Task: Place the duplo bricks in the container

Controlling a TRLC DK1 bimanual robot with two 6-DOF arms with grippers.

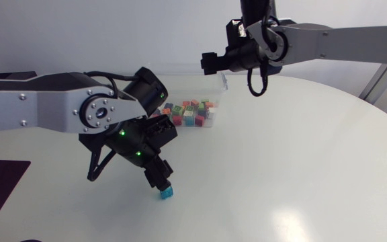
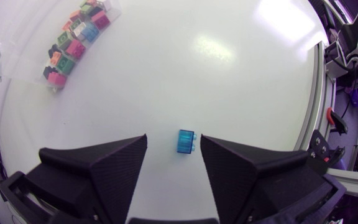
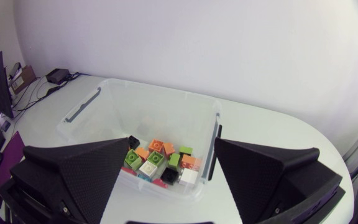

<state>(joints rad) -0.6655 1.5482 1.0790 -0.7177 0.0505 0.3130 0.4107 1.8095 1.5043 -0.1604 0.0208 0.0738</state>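
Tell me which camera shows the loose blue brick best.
Left wrist view: the blue brick lies whole between the open fingers of the left gripper. Head view shows it small, at that gripper's tip. Right wrist view misses it.

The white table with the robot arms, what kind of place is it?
Probably a robot lab: the left arm and right arm hang over a white table holding a clear container of duplo bricks and one blue brick.

A single blue duplo brick (image 1: 167, 193) lies on the white table (image 1: 301, 168) toward its near edge, seemingly tipped on its side. Well apart, by the far edge, stands a clear plastic container (image 3: 160, 87), open-topped, holding a jumble of bricks (image 3: 160, 163) in green, orange, pink, white and black.
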